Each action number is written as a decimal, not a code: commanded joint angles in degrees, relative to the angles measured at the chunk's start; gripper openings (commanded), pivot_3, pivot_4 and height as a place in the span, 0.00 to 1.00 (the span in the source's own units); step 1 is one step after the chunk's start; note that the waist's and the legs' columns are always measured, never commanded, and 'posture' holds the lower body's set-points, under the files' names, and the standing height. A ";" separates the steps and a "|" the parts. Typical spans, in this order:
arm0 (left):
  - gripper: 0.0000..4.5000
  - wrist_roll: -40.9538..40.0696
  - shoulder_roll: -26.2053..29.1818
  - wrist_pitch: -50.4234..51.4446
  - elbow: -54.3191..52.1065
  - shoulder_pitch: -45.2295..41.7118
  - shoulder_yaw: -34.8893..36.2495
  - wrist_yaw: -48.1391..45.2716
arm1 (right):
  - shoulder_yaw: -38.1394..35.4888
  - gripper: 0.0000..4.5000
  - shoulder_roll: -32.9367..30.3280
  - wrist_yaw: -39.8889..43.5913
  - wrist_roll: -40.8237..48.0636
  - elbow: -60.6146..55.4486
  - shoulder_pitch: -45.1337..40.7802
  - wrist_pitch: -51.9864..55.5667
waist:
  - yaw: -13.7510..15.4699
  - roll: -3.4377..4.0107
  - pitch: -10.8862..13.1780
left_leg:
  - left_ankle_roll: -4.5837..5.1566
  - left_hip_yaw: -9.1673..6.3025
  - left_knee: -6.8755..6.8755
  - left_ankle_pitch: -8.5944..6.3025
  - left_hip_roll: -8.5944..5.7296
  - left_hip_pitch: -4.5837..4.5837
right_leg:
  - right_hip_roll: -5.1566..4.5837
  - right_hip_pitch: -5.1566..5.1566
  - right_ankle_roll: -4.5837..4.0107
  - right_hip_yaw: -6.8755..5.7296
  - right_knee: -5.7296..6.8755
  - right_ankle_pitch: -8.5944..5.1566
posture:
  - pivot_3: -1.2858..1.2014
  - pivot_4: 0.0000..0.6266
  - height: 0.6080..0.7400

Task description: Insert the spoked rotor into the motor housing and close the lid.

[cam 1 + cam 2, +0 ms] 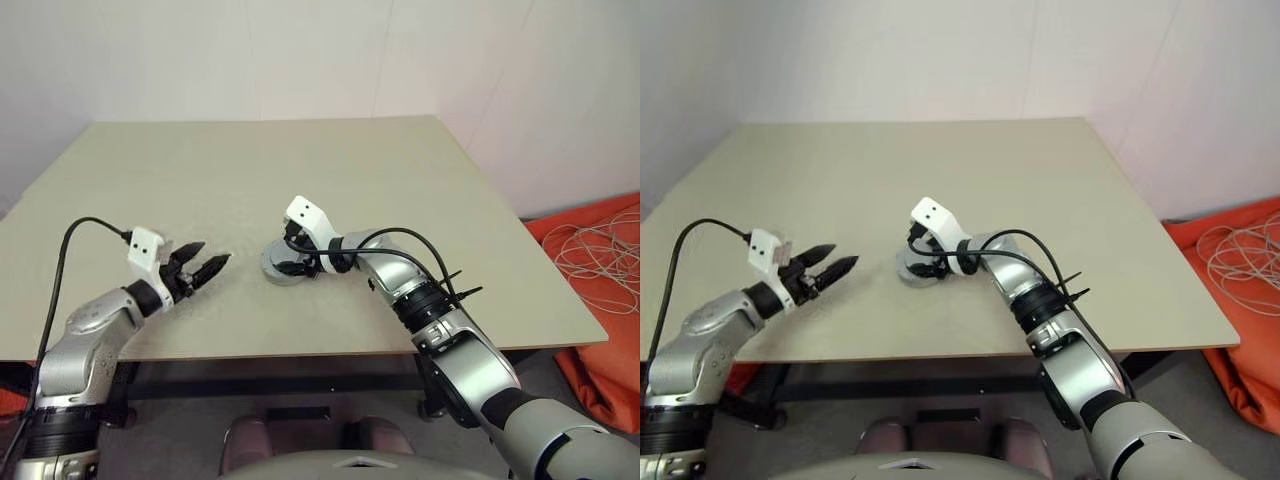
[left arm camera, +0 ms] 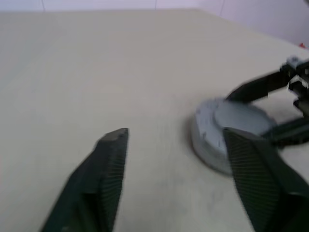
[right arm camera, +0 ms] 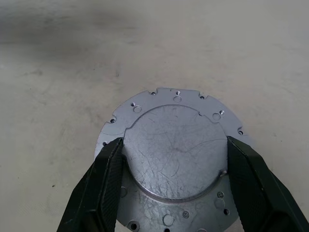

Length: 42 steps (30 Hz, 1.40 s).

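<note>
The lid (image 3: 176,154) lies plain grey face up on the housing (image 3: 145,104) at mid-desk (image 1: 330,170), the right tool (image 3: 174,166) straddling its raised centre with fingers touching both sides, while the left tool (image 1: 200,268), parted and empty, hangs well apart.

Lid (image 3: 176,145) flat on surface (image 1: 300,180), near its front middle; right hand (image 3: 175,159) around it, left hand (image 1: 203,269) apart to its left.
</note>
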 commanded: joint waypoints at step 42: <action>0.00 15.69 -10.24 -2.00 11.58 -7.58 -14.68 6.70 | -17.11 1.00 -5.47 4.44 15.64 -12.02 -2.37 16.86 | 1.39 0.24 -0.14 | 0.05 0.00 -0.13 -0.02 -0.04 -0.13 | -0.07 0.04 0.16 -0.04 -0.57 0.03 | 0.52 0.00 1.00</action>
